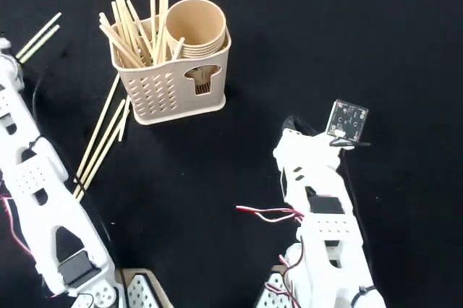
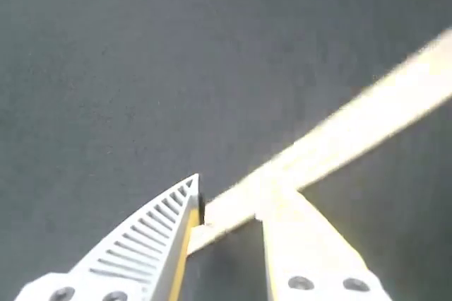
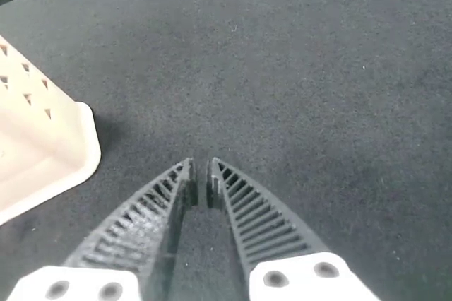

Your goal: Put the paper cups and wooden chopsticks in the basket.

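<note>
A beige basket (image 1: 170, 91) stands at the back of the black table, holding stacked paper cups (image 1: 197, 24) and several wooden chopsticks (image 1: 136, 30). More chopsticks (image 1: 101, 140) lie loose on the table to its left front. A further pair of chopsticks (image 1: 37, 36) (image 2: 339, 135) lies at the far left edge. My left gripper (image 2: 233, 205) has its fingers part open astride that pair's near end. Right of the basket, my right gripper (image 3: 200, 177) (image 1: 290, 124) is low over bare cloth, shut with nothing in it. A corner of the basket (image 3: 42, 138) shows beside it.
The left arm's white body (image 1: 43, 199) runs along the table's left edge, close to the loose chopsticks. The right arm (image 1: 322, 214) stands at the front right with red and white wires (image 1: 269, 212) beside it. Bare black cloth lies between the arms.
</note>
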You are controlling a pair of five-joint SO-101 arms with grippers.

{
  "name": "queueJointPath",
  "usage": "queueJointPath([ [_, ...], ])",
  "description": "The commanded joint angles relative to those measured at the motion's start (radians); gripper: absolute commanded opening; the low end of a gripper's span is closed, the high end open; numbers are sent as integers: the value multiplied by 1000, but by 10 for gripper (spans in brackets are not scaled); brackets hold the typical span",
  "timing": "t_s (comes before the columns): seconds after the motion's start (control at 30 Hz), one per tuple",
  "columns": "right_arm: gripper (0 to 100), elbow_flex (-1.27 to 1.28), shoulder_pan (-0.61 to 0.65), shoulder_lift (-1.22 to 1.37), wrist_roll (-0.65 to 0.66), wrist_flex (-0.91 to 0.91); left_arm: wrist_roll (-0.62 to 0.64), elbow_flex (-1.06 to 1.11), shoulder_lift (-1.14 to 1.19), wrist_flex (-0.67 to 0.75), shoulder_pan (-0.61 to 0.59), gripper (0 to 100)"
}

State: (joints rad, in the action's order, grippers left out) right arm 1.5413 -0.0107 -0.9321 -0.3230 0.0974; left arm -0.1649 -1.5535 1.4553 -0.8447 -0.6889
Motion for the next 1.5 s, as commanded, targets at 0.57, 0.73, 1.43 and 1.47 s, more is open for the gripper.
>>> queueJointPath([
  [0.57, 53, -4, 14, -2, 11, -23, 456, 277, -68, 606, 122, 191],
  [0.73, 53, -4, 11, -2, 11, -23, 468, 395, -81, 608, 104, 148],
  [1.43, 53, -5, 8, -2, 12, -23, 302, -105, -60, -525, 65, 105],
  [1.47, 53, -5, 8, -2, 12, -23, 269, -108, -81, -577, 67, 105],
])
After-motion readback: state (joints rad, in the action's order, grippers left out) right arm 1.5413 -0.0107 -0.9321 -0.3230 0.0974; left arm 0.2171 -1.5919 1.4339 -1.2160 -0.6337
